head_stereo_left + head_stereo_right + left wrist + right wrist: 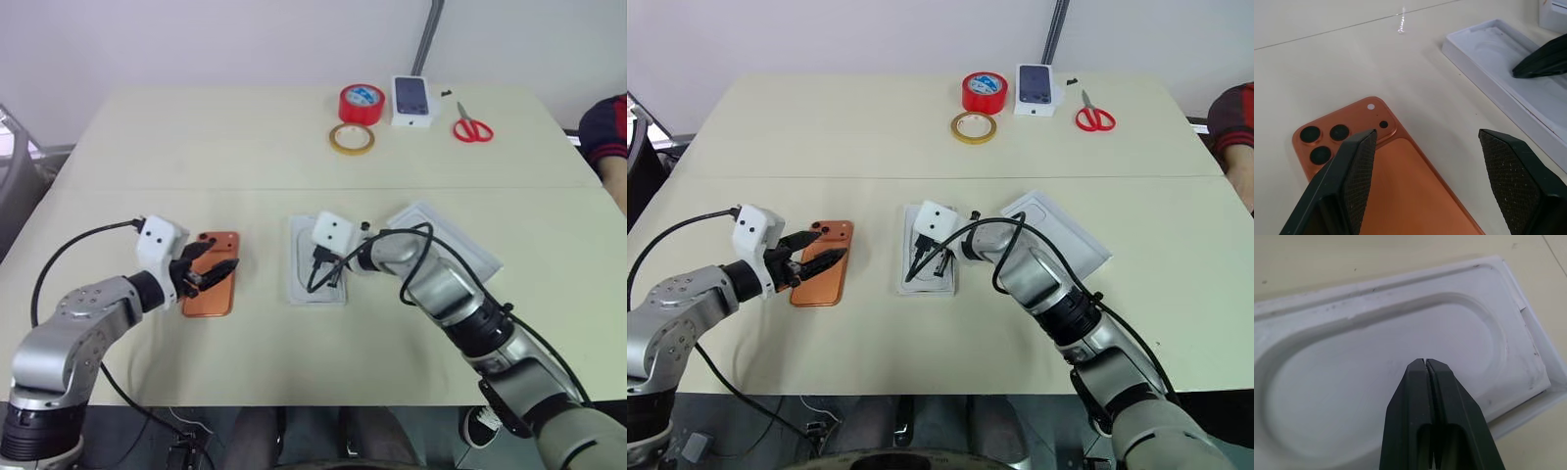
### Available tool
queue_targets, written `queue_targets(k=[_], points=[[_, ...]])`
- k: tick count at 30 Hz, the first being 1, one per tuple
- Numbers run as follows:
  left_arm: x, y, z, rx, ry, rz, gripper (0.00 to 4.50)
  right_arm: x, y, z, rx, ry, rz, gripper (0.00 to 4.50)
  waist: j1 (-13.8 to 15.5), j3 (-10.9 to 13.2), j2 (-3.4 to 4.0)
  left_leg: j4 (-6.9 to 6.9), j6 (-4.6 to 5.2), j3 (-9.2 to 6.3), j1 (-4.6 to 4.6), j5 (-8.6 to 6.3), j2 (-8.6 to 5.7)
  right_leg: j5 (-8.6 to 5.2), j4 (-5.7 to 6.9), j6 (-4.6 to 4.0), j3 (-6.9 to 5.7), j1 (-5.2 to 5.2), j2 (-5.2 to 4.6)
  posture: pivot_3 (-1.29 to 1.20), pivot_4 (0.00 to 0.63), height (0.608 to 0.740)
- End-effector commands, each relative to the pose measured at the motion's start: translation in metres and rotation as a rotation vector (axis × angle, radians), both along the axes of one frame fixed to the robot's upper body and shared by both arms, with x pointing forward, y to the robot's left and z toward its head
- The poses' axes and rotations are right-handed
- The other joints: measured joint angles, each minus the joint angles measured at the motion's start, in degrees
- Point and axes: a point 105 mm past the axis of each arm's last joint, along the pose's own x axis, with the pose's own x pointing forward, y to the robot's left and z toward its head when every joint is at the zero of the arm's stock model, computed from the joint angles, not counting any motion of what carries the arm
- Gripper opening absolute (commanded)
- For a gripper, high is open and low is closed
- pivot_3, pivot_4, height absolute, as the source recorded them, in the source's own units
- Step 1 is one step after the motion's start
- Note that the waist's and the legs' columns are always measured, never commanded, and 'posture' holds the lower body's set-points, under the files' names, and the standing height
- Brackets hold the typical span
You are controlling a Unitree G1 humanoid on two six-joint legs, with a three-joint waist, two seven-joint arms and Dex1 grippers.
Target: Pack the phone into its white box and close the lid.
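Spread left jaws were poised over the slim glossy orange phone [1400,186].
Right jaws were pressed together above the shallow white box [299,264]; phone edges should be squarely pinched.

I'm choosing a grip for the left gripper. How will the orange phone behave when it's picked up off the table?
The phone is a thin slab lying flat on the table, so it's probably stiff, with little edge for the open left gripper to get under. Its back looks smooth and glossy, so it may well slip between the fingers. It won't roll.

Head stereo overhead; wrist close-ups.
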Motion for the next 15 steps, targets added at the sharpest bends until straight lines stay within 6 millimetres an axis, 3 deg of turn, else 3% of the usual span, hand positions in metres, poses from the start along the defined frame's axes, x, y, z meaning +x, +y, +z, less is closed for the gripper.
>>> queue_targets(k=[1, 9, 15], points=[[0.002, 0.008, 0.012, -0.005, -0.054, 0.027, 3.48, -0.003, -0.007, -0.005, -0.056, -0.003, -0.018, 0.07, 0.0, 0.0, 0.00, 0.00, 0.00, 0.00, 0.00, 0.00, 0.00, 0.00, 0.00, 0.00, 0.00, 0.00, 0.00, 0.00, 0.150, 0.740], [0.006, 0.006, 0.013, -0.022, -0.059, 0.027, 3.48, -0.004, -0.009, 0.002, -0.112, -0.064, -0.022, 0.07, 0.0, 0.0, 0.00, -0.02, 0.00, 0.00, 0.00, 0.00, 0.00, 0.00, 0.00, 0.00, 0.00, -0.01, 0.00, 0.00, 0.150, 0.740], [0.007, 0.006, 0.015, -0.036, -0.064, 0.027, 3.48, -0.008, 0.004, 0.015, -0.054, -0.093, 0.006, 0.07, 0.0, 0.0, 0.00, -0.02, 0.00, 0.00, 0.00, 0.00, 0.00, 0.00, 0.00, 0.00, 0.00, -0.01, 0.00, 0.00, 0.150, 0.740]])
